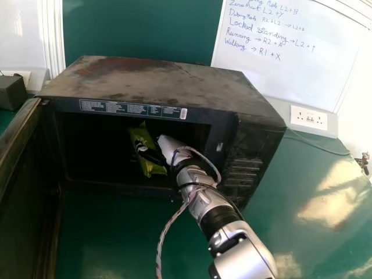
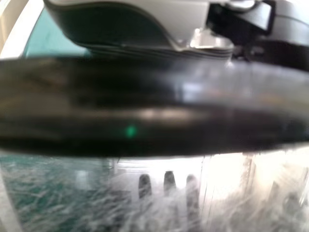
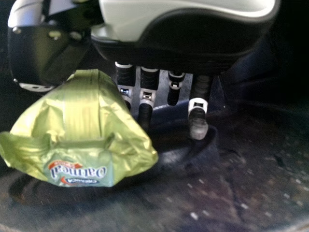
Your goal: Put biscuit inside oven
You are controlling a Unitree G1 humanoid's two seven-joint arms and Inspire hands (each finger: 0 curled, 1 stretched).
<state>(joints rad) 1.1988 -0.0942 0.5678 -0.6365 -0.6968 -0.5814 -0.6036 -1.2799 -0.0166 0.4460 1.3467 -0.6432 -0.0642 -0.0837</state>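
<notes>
Nearest, at the lower right of the head view, the right arm [image 1: 247, 260] slants up and leftward over the green table [image 1: 116, 238] into the oven [image 1: 163, 81]. A loose cable [image 1: 163, 235] hangs from it near the bottom centre; it could catch on the opening's lower lip as the arm backs out. The oven door [image 1: 23, 132] stands open along the left edge; shutting it before the arm is out would trap the wrist.

The left hand [image 2: 116, 29] shows in the left wrist view; how it is set, I cannot tell.

Deeper in, at the middle of the head view, the right hand [image 3: 193, 41] looks closed on the green biscuit packet [image 3: 96, 106], thumb against fingers; how firm the pinch is, I cannot tell. The packet is inside the oven, upright and close to its floor. Too hard a squeeze would likely crush the biscuits; let go while tilted, it may topple, and thin wrapper clinging to the thumb could drag it back out.
</notes>
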